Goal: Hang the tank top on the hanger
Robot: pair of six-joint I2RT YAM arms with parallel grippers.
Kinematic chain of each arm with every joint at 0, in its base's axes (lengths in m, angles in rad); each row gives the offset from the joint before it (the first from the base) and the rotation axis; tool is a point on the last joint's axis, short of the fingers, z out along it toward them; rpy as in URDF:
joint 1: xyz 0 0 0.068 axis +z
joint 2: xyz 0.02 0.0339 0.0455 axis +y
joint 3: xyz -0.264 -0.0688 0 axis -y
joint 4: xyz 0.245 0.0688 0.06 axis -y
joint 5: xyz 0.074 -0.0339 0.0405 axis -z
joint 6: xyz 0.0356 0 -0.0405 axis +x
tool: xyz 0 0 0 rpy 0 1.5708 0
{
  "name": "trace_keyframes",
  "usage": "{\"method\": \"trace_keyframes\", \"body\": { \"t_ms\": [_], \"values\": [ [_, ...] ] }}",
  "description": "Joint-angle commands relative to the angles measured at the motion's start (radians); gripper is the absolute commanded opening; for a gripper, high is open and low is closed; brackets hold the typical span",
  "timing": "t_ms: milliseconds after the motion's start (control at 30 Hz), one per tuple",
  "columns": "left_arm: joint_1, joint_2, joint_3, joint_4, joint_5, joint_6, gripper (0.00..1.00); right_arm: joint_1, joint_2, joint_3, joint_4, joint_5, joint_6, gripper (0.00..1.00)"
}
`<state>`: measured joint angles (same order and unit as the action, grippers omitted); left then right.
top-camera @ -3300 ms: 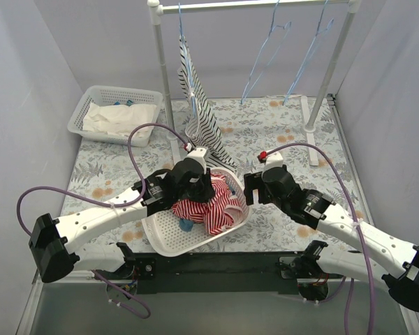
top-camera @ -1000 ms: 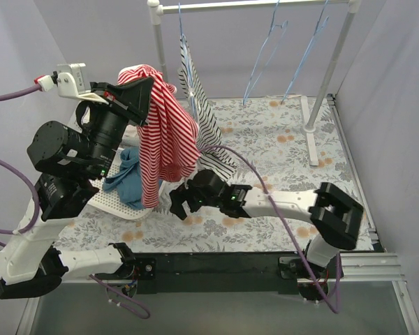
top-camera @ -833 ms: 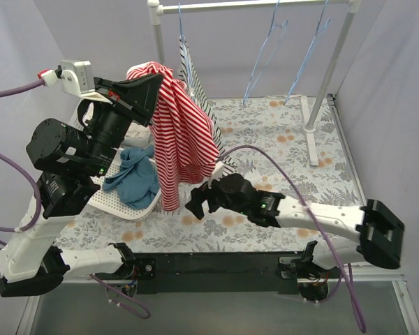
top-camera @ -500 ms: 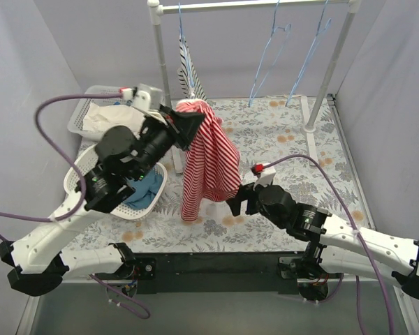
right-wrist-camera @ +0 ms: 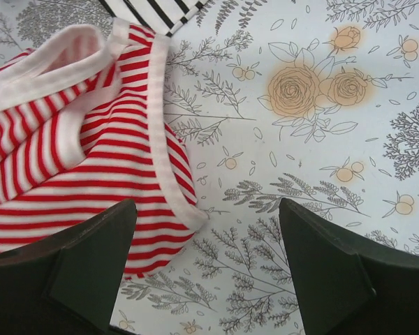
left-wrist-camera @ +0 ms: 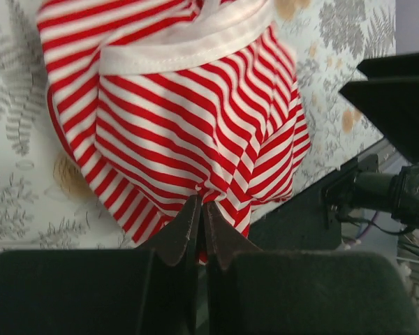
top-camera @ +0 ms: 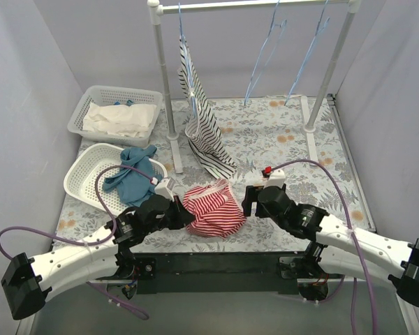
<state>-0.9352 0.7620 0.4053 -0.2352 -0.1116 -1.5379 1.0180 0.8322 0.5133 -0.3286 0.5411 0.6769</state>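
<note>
Down it comes: half a second ago the left arm was holding the tank top [top-camera: 213,209] high over the middle of the table, and now that arm is stretching low along the near edge and the top is lying bunched on the floral table [top-camera: 286,132]. The left gripper [left-wrist-camera: 201,206] is pinching tight, fingers pressed together on a fold of the striped hem. The right gripper [right-wrist-camera: 206,206] is sitting just beside the top's right side, spread wide and gripping nothing, with a white-edged corner of the fabric lying just ahead of the gap. The top is resting close to the table's near edge; the left wrist view is showing the drop-off right behind the hem. The hanger [top-camera: 259,63] is hanging on the rail [top-camera: 251,5] at the far side, well apart from the top, with another like it alongside. Bare table is running from the top towards the rail's right post. On the left, the black-and-white top [top-camera: 202,125] is dangling near the left post, and the teal cloth [top-camera: 129,178] is spilling over the round basket [top-camera: 80,171].
</note>
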Motion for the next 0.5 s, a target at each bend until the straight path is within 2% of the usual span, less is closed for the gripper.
{"method": "trace_keyframes", "body": {
  "t_ms": [0, 33, 133, 167, 267, 367, 467],
  "values": [
    [-0.001, -0.073, -0.039, -0.052, 0.110, -0.131, 0.02, -0.102, 0.102, -0.002, 0.156, -0.151, -0.031, 0.90],
    [-0.002, -0.073, -0.031, -0.073, 0.102, -0.126, 0.08, -0.154, 0.125, -0.015, 0.186, -0.261, -0.039, 0.89],
    [-0.002, -0.059, -0.007, -0.166, 0.082, -0.107, 0.11, -0.225, 0.202, -0.025, 0.295, -0.412, -0.042, 0.87],
    [-0.002, -0.049, -0.005, -0.202, 0.087, -0.102, 0.11, -0.236, 0.217, -0.029, 0.313, -0.429, -0.040, 0.87],
    [-0.017, -0.015, -0.032, -0.219, 0.110, -0.128, 0.00, -0.275, 0.269, -0.025, 0.379, -0.496, -0.040, 0.87],
    [-0.020, 0.042, -0.056, -0.219, 0.168, -0.168, 0.00, -0.311, 0.304, -0.006, 0.425, -0.535, -0.053, 0.86],
    [-0.020, 0.086, -0.053, -0.213, 0.167, -0.174, 0.00, -0.323, 0.353, 0.040, 0.448, -0.581, -0.068, 0.86]
  ]
}}
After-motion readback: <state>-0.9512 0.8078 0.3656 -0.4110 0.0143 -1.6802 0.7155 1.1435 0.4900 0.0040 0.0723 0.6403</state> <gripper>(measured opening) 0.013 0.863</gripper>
